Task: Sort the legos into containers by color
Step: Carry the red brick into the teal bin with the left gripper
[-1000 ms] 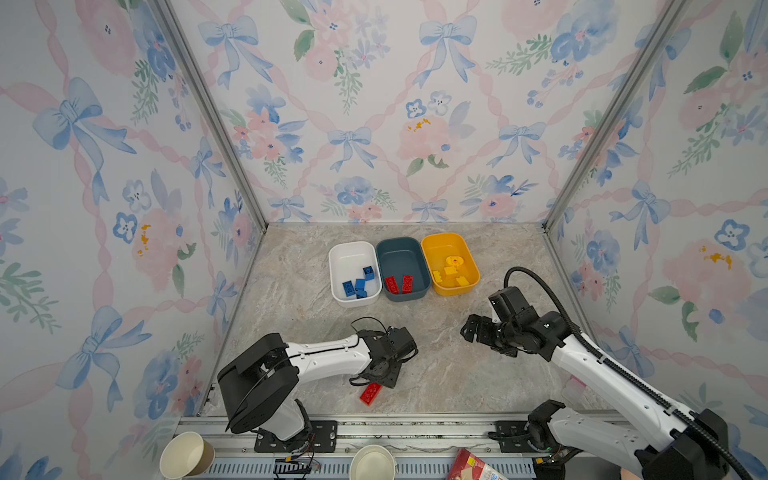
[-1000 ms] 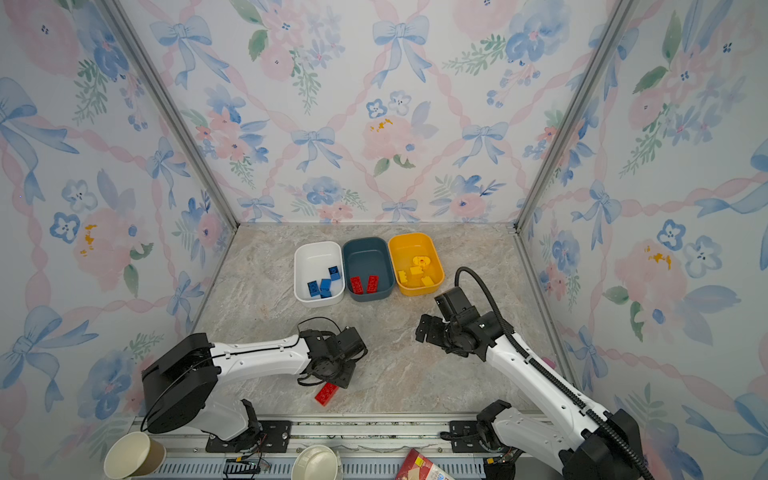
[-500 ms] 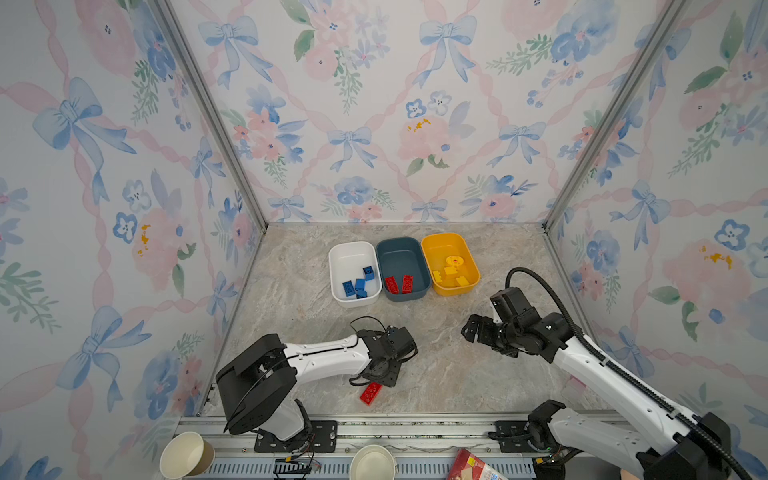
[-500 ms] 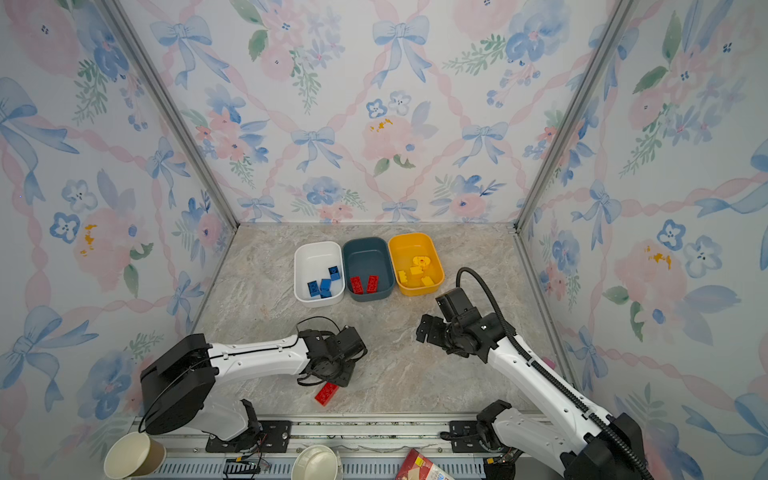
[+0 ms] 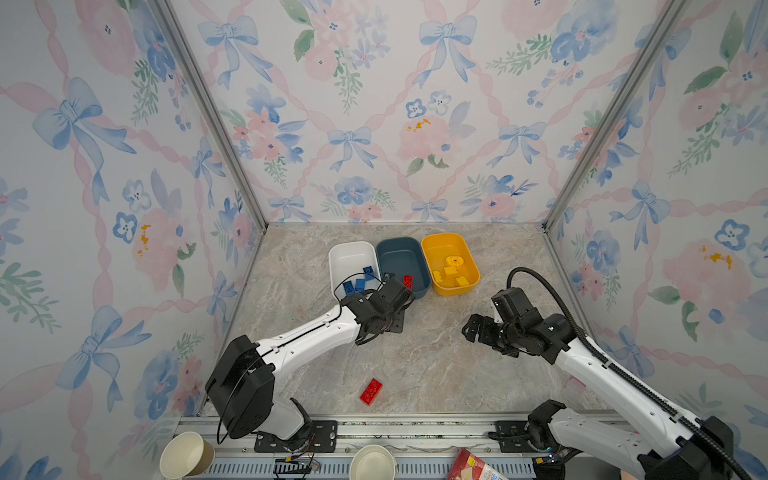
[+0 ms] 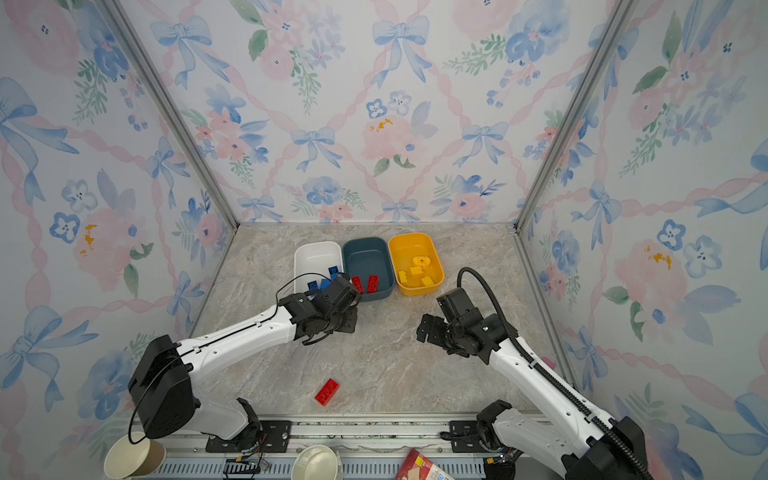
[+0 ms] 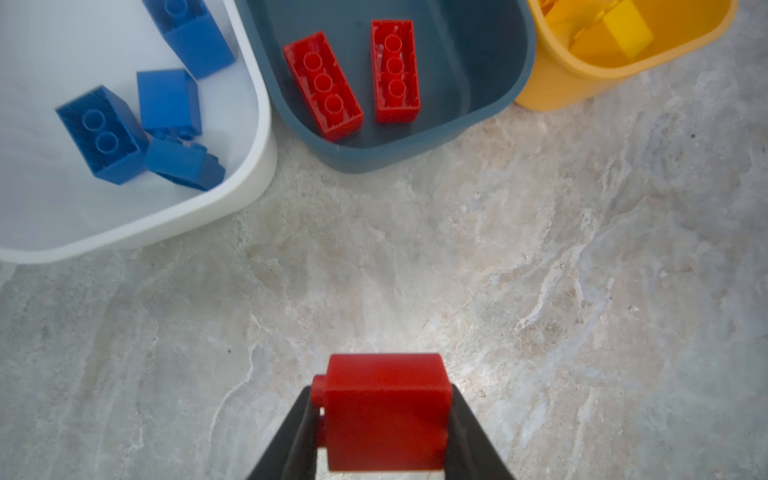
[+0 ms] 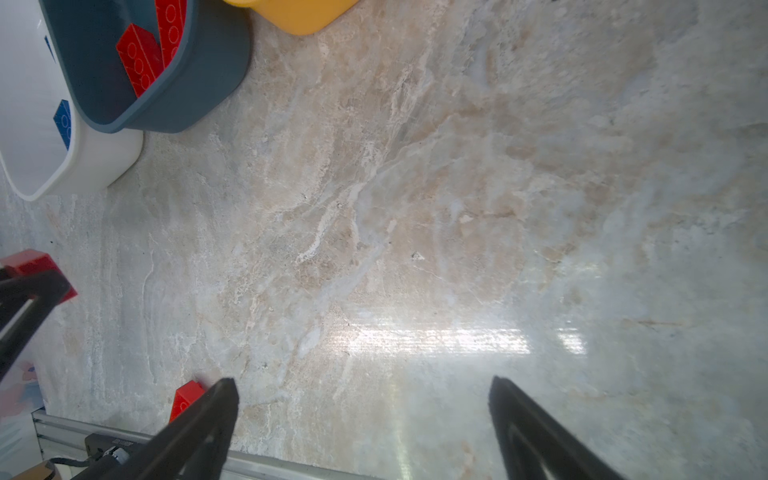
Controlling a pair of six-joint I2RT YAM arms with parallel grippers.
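Note:
My left gripper (image 7: 382, 399) is shut on a red lego (image 7: 384, 411), held above the table just in front of the dark teal container (image 7: 490, 108). In both top views this gripper (image 5: 390, 297) hides the held brick. Two red legos (image 7: 322, 85) lie in the teal container (image 5: 401, 251). Several blue legos (image 7: 166, 104) are in the white container (image 5: 349, 246), and yellow ones (image 5: 451, 270) are in the yellow container (image 5: 440, 243). Another red lego (image 5: 371, 391) lies on the table near the front edge. My right gripper (image 8: 363, 399) is open and empty, and it hovers right of centre (image 5: 471, 328).
Two paper cups (image 5: 187, 457) (image 5: 371, 463) and a red packet (image 5: 473, 467) sit below the front rail. The flowered walls close in the marble table (image 5: 436, 365) on three sides. The three containers stand side by side at the back middle.
My left gripper has moved from near the front edge back toward the containers, with a red lego in its grip. The other red lego stayed on the table. The right arm has hardly moved.

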